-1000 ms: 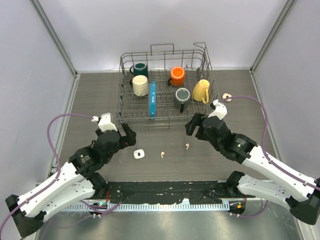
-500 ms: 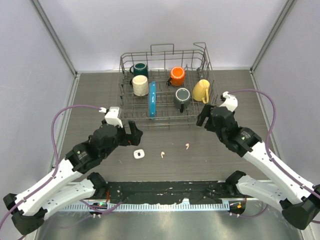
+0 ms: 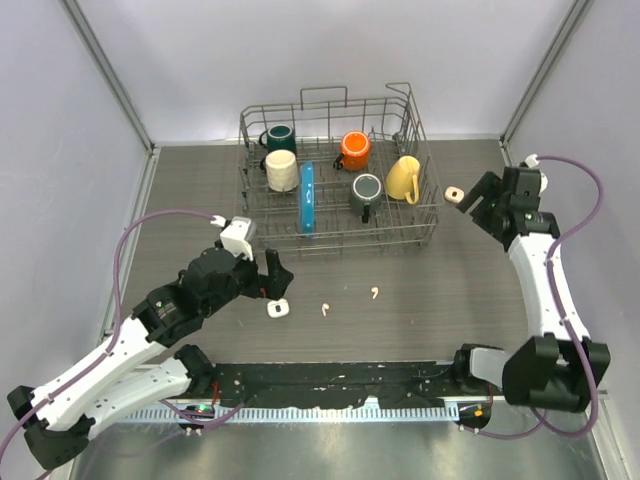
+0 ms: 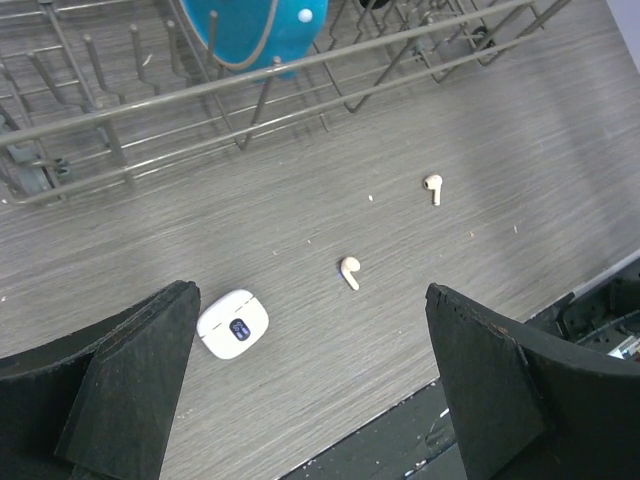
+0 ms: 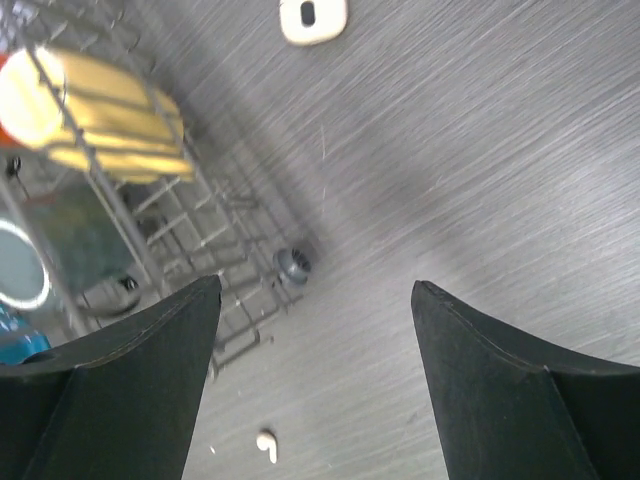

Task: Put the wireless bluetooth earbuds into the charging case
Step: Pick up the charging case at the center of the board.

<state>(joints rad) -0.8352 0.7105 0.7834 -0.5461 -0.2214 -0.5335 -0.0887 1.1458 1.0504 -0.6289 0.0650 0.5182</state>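
A white charging case (image 3: pixel 278 309) with a small dark display lies on the table, also in the left wrist view as the case (image 4: pixel 232 323). Two white earbuds lie loose to its right: one earbud (image 3: pixel 324 309) (image 4: pixel 349 271) close by, the other earbud (image 3: pixel 374 293) (image 4: pixel 433 186) farther right. My left gripper (image 3: pixel 272 285) (image 4: pixel 308 292) hovers open high above the case, nothing between its fingers. A second small white case (image 3: pixel 454 193) (image 5: pixel 313 15) sits right of the rack. My right gripper (image 3: pixel 472 198) (image 5: pixel 315 285) is open beside it, holding nothing. One earbud (image 5: pixel 266 446) shows low in the right wrist view.
A wire dish rack (image 3: pixel 425 215) stands at the back with several mugs, a yellow one (image 3: pixel 402 181) (image 5: pixel 100 115) nearest the right arm, and a blue plate (image 3: pixel 306 198) on edge. Its foot (image 5: pixel 293 265) is near my right fingers. Grey walls close both sides.
The right arm has swung from in front of the rack out to its right side, next to the second white case. The left gripper has edged right toward the charging case.
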